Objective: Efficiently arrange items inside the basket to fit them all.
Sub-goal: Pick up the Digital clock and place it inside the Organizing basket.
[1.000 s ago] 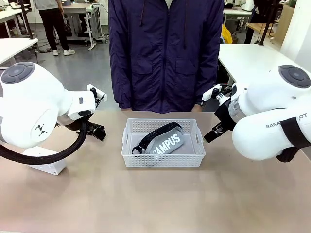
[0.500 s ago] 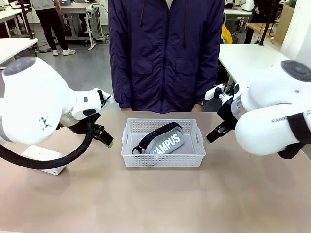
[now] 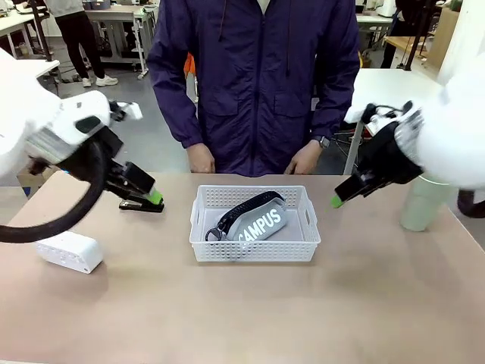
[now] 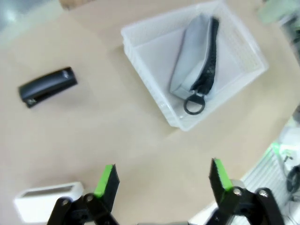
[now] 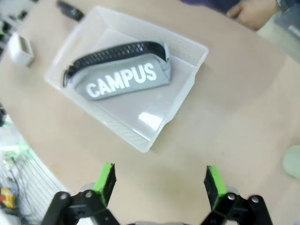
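The white lattice basket (image 3: pixel 201 227) sits mid-table with the grey "CAMPUS" pouch (image 3: pixel 258 224) lying slantwise inside it. A black stapler (image 3: pixel 140 205) lies left of the basket, just beneath my left gripper (image 3: pixel 148 192). The small white box (image 3: pixel 68 251) rests nearer me on the left. At the far right stands the pale green cup (image 3: pixel 420 202). My right gripper (image 3: pixel 339 196) hovers right of the basket. In the wrist views both the left gripper (image 4: pixel 162 180) and the right gripper (image 5: pixel 160 183) are open and hold nothing, each looking down at the basket (image 4: pixel 154 93) (image 5: pixel 154 117) and pouch (image 4: pixel 197 61) (image 5: pixel 124 75).
A person in a dark blue jacket stands at the far edge, with their hands (image 3: pixel 201 158) resting by the table just behind the basket. Bare tabletop stretches in front of the basket toward me.
Both arms have swung up and outward, uncovering the stapler and the cup. The person's hands have come down to the far table edge. The basket and pouch have not moved.
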`<state>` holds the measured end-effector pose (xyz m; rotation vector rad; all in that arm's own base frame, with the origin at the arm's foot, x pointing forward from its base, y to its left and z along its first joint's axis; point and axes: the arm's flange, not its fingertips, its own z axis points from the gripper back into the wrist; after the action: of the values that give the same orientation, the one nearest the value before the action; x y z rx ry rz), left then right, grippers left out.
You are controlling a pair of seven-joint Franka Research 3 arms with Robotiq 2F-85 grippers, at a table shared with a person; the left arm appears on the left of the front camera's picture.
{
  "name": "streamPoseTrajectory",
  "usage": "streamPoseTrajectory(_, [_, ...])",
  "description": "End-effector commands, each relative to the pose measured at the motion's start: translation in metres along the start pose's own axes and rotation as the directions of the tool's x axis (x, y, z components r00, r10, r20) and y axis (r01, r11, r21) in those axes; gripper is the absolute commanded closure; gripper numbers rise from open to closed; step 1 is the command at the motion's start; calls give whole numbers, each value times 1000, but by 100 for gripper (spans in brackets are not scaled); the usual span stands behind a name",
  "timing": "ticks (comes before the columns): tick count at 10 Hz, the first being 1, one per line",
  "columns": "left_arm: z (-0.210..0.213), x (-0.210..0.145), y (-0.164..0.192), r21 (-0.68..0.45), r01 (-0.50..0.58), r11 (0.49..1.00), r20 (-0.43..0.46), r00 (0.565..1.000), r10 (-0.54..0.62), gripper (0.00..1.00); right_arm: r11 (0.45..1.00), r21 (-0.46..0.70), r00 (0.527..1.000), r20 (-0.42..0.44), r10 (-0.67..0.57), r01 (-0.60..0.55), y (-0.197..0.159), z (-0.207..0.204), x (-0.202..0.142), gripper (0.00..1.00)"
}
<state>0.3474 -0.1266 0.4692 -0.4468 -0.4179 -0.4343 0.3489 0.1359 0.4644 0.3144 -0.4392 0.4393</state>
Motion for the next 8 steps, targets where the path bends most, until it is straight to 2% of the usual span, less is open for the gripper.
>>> streamPoseTrajectory(1, [25,-43,14,-189,-113,976,22,993,119,0,975,106,978,55,-202,196,-14,25,-57,0])
streamPoseTrajectory(2, [49,-53,28,-336,-125,934,58,987,153,0,946,243,968,83,-239,213,-23,43,-68,0])
streamPoseTrajectory(3, [77,-68,50,-443,-166,881,135,959,249,0,912,312,940,125,-319,267,-41,65,-82,0])
streamPoseTrajectory(5, [110,-98,89,-607,-215,765,186,897,400,0,862,405,898,179,-403,306,-77,98,-113,0])
streamPoseTrajectory(6, [120,-109,110,-666,-228,711,197,865,462,0,819,462,856,208,-473,340,-102,115,-134,0])
streamPoseTrajectory(8, [136,-138,168,-751,-270,602,207,770,603,0,708,586,735,261,-626,394,-159,150,-196,0])
